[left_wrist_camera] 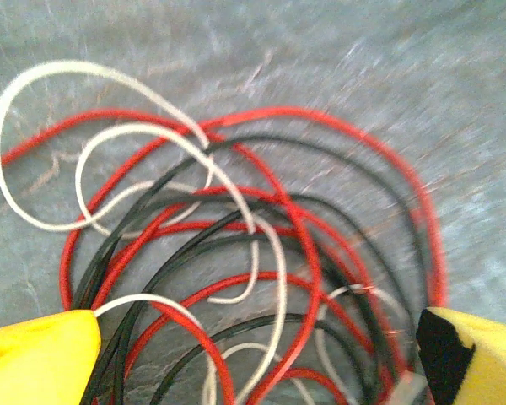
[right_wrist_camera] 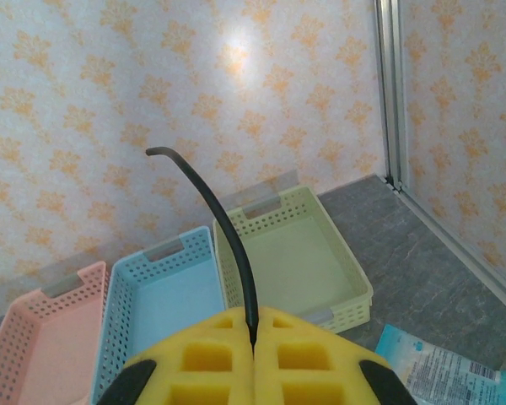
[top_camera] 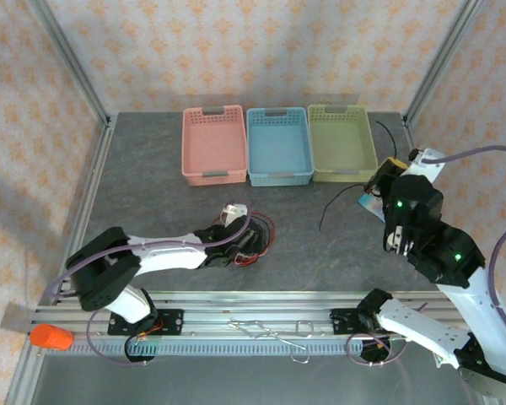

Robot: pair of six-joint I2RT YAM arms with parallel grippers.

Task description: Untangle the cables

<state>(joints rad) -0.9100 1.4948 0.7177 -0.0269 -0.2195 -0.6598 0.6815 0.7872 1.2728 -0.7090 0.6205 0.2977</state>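
The cables [left_wrist_camera: 261, 219] lie in a tangle of red, black and white loops on the grey table, seen close up in the left wrist view. My left gripper [left_wrist_camera: 257, 371] hovers open right over them, one yellow finger [left_wrist_camera: 38, 359] on each side and nothing clamped. From above, that tangle [top_camera: 257, 232] sits at the table's middle front with the left gripper [top_camera: 246, 238] on it. My right gripper [right_wrist_camera: 253, 354] is shut on a single black cable [right_wrist_camera: 223, 224], which arcs up out of the pads. From above, the right gripper [top_camera: 388, 173] is raised at the right and the black cable [top_camera: 336, 201] trails left down to the table.
Three baskets stand in a row at the back: pink [top_camera: 188, 143], blue [top_camera: 278, 179], green [top_camera: 344, 175]. A light-blue packet [top_camera: 371, 201] lies under the right gripper. An orange object [top_camera: 51, 337] and bent metal wire [top_camera: 270, 331] rest on the front rail.
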